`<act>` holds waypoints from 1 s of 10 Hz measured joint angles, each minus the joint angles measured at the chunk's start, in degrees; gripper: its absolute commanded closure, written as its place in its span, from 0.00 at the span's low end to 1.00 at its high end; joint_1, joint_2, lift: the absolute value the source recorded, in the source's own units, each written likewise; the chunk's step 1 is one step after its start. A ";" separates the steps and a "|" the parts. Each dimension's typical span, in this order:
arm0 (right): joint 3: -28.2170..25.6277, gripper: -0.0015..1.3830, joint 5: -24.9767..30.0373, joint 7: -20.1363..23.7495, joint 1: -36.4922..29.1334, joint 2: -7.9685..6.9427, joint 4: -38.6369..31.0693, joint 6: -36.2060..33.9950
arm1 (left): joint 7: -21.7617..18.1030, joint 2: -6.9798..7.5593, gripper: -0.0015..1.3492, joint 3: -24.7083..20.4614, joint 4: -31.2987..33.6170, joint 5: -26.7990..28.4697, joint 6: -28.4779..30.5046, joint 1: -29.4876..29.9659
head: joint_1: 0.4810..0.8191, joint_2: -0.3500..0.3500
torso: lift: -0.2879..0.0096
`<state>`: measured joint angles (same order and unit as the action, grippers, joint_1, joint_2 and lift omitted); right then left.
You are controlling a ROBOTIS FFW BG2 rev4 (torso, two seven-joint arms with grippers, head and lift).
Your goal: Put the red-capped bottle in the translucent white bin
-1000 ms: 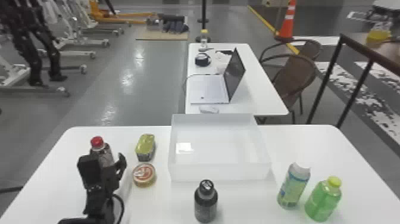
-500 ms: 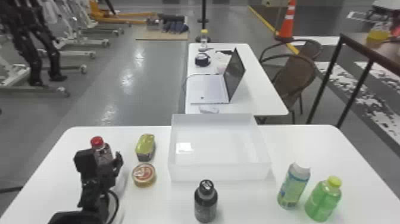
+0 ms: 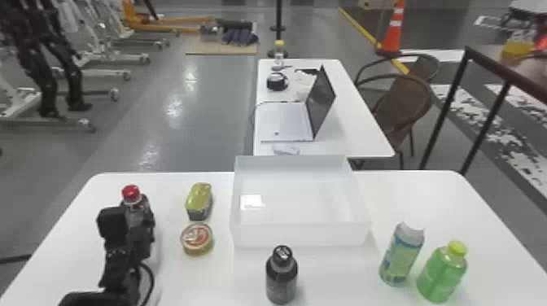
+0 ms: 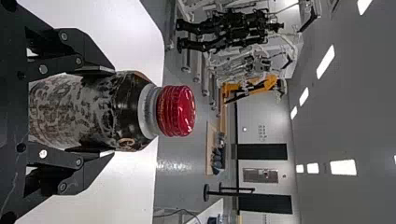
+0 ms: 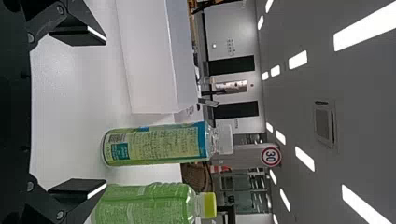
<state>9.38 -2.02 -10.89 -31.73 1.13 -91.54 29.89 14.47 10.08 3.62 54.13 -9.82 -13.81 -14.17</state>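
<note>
White surface [image 3: 411, 199] on grey floor [image 3: 203, 110]. Left tool [image 3: 131, 224] closed around red-capped bottle [image 3: 136, 209], upright at surface's left side, outside translucent bin [image 3: 299, 235]. Right tool [image 5: 101, 112] open. Dark bottle [image 3: 281, 278] near bin's front wall.

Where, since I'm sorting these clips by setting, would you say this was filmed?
Probably a robotics lab or test hall: a black humanoid robot stands among white wheeled frames, a laptop sits on a farther table, and an orange traffic cone is on the floor.
</note>
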 measured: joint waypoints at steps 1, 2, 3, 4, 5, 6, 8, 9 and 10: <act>-0.05 0.15 0.00 0.07 0.00 -0.02 0.04 0.00 | -0.05 -0.01 0.61 0.25 0.76 0.80 -1.60 0.50 | 0.20 0.50 | 0.63; -0.06 0.15 0.00 0.09 0.00 -0.04 0.05 0.00 | -0.07 -0.02 0.61 0.52 4.53 1.29 -1.68 2.20 | 0.20 0.50 | 0.63; -0.06 0.15 0.00 0.09 0.00 -0.06 0.05 0.00 | -0.19 -0.14 0.61 0.82 9.14 1.22 -1.56 4.31 | 0.20 0.50 | 0.63; -0.07 0.15 -0.02 0.09 0.00 -0.07 0.05 0.00 | -1.08 -0.39 0.61 1.62 14.10 0.28 -2.04 6.32 | 0.20 0.50 | 0.63; -0.07 0.15 -0.02 0.09 0.00 -0.04 0.00 0.00 | -2.88 -0.62 0.61 2.98 18.63 -1.57 -2.35 7.52 | 0.20 0.50 | 0.63; -0.07 0.15 -0.01 0.09 0.00 -0.02 -0.03 0.00 | -5.61 -0.76 0.61 5.31 22.64 -5.34 -1.76 7.89 | 0.20 0.50 | 0.63; -0.07 0.15 0.00 0.09 0.04 0.01 0.01 0.00 | -12.42 -1.46 0.61 10.15 25.15 -12.25 0.34 6.25 | 0.20 0.50 | 0.63; -0.07 0.15 0.00 0.09 0.12 0.01 0.11 0.00 | -14.88 -2.21 0.61 11.71 25.28 -13.76 1.83 5.12 | 0.20 0.50 | 0.63; -0.06 0.15 -0.03 0.09 0.21 0.01 0.21 0.00 | -17.61 -3.33 0.61 12.47 25.24 -14.50 4.04 3.82 | 0.20 0.50 | 0.63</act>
<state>9.32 -2.05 -10.81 -31.52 1.14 -91.33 29.88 -3.14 6.75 16.09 79.36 -24.31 -9.76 -10.34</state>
